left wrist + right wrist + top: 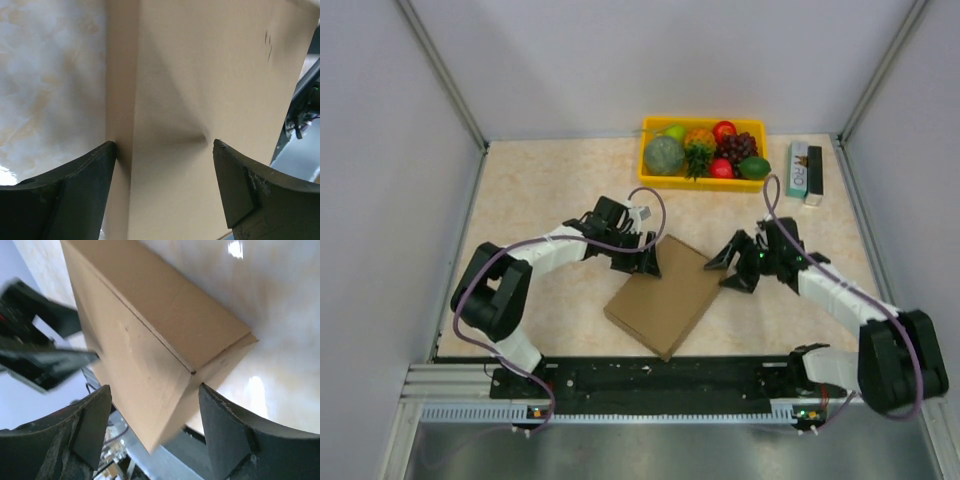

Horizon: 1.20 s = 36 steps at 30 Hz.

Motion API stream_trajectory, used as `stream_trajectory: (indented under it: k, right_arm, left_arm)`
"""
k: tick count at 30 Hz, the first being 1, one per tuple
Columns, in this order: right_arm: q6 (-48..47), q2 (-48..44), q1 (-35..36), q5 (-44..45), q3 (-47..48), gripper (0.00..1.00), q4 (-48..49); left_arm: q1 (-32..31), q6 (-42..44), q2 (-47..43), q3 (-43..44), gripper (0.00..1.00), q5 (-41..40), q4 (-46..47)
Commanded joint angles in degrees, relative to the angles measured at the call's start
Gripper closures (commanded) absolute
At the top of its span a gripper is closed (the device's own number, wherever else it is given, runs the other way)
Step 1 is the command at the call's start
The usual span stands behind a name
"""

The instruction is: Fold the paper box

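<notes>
Position of paper box (665,295): lay closed and flat at mid-worktop, nearer the near edge, turned diagonally. Left gripper (647,262): hung over the box's far corner, fingers spread wide, pinching nothing. Right gripper (728,272): sat just beside the box's right corner, fingers likewise spread. Fruit tray (703,121): stood at the far edge.

The paper box (665,293) is plain brown, with no print. The counter (540,190) is cream with pale orange marbling. The tray (703,121) is bright yellow, and in it are a grey-green melon (663,155), a red apple (724,131) and dark purple grapes (737,146). The small carton (805,170) is green, white and black. The left hand (645,262) and right hand (732,268) are black.
</notes>
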Motion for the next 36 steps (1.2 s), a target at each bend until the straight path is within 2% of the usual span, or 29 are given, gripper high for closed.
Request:
stream_trajectory:
  k: [1,4,5,7,8,11,12,14,17,21,27,33,36]
  right_arm:
    - [-16.89,10.92,-3.67,-4.51,16.94,0.3,-2.97]
    - [-25.97,13.31,-3.85,6.98,28.28,0.29,-16.24]
    - [-28.08,13.23,-3.76,13.72,33.18,0.29,-20.19]
    - [-32.22,12.53,-3.85,19.3,37.26,0.28,-29.75]
    - [-33.01,11.22,-3.85,23.67,39.1,0.28,-31.37]
    - [-35.48,4.71,-3.85,29.23,39.38,0.25,-33.85]
    - [-36.18,3.92,-4.37,29.25,39.56,0.19,-34.29]
    - [-36.36,4.08,-8.14,27.34,41.13,0.19,-36.91]
    - [-36.45,0.85,-9.39,23.56,41.75,0.2,-38.24]
    - [-34.78,-5.22,-9.39,17.92,42.19,0.2,-39.82]
    - [-32.59,-10.94,-9.3,16.43,44.48,0.2,-41.94]
    - [-29.95,-12.96,-9.39,13.7,44.92,0.2,-41.76]
    - [-28.89,-14.63,-9.39,14.31,44.75,0.2,-41.68]
  left_arm:
    - [-1.77,-8.03,0.82,-1.88,0.18,10.17,11.15]
    - [-3.71,-12.07,2.93,-1.09,0.19,9.73,14.84]
    - [-4.06,-13.91,3.37,-1.44,0.23,9.38,16.85]
    - [-5.64,-19.71,3.81,-3.01,0.24,6.4,23.88]
    - [-6.34,-21.38,3.9,-3.28,0.25,4.74,25.38]
    - [-9.33,-27.1,5.83,-2.41,0.3,-1.07,30.92]
    - [-10.9,-29.11,7.92,-1.62,0.32,-1.86,31.72]
    - [-12.32,-31.41,9.52,0.23,0.32,-3.97,34.35]
    - [-14.96,-33.96,11.45,1.8,0.28,-5.39,37.43]
    - [-16.8,-33.53,18.29,10.84,0.26,-5.12,34.72]
    - [-20.58,-31.32,26.57,24.2,0.35,-7.76,27.6]
    - [-23.92,-38.79,33.43,31.94,0.43,-6.79,31.45]
    - [-26.03,-45.55,35.19,31.87,0.46,-8.71,37.77]
